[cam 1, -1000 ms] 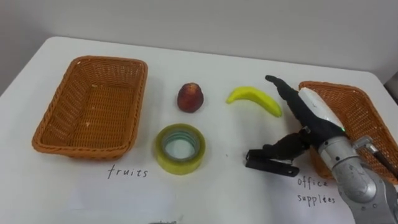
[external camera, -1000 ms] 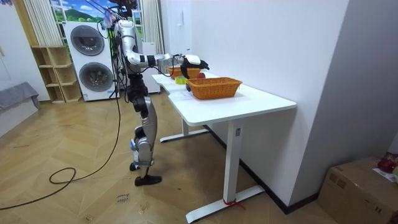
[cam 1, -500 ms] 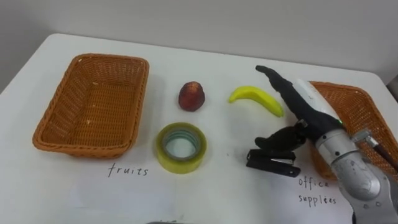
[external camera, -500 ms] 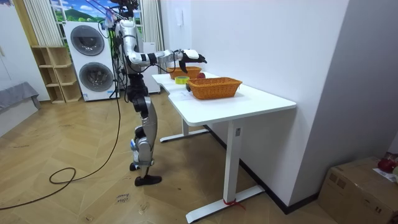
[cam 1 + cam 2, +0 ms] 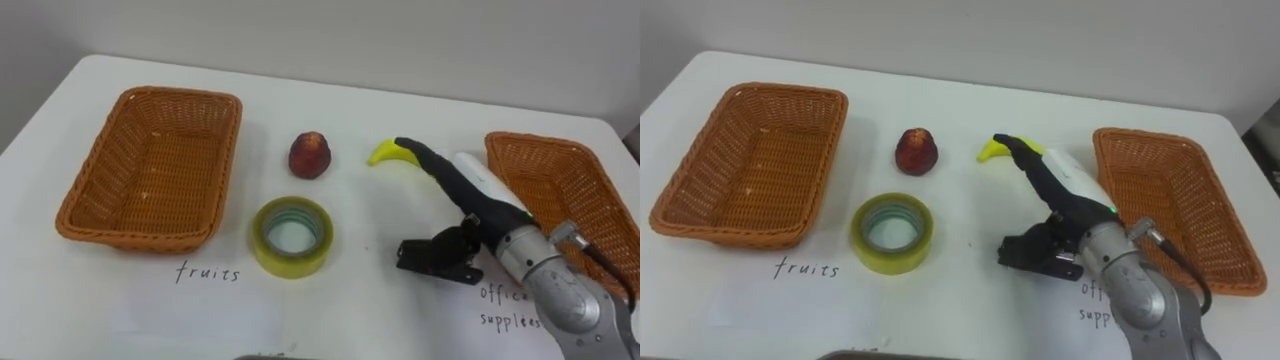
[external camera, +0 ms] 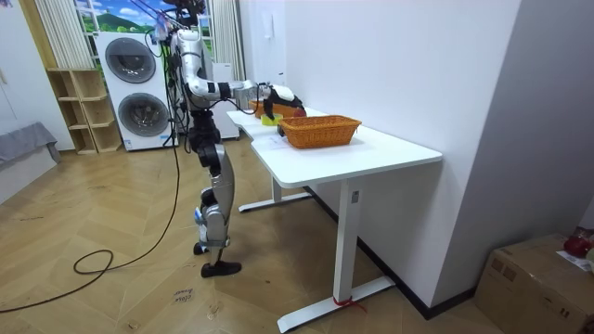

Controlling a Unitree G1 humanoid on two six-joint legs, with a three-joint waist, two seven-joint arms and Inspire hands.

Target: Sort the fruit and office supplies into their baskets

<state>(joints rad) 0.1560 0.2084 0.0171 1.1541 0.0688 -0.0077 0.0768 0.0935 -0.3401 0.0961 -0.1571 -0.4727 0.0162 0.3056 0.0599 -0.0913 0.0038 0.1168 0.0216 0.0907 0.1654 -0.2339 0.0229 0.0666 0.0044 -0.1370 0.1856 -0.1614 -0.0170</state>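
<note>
I see rough woven wicker on the left basket (image 5: pixel 100 170) and the right basket (image 5: pixel 560 190); the table (image 5: pixel 340 290) looks smooth and matt, the tape roll (image 5: pixel 290 268) glossy plastic.

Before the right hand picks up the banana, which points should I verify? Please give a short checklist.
1. The right hand is open, fingers straight: ok.
2. It is placed over the banana: ok; contact: cannot tell.
3. Room in the fruits basket: ok.
4. The red fruit and the tape roll lie apart from the hand: ok.
5. The black stapler is away from the thumb: not ok, it lies just beside it.
</note>
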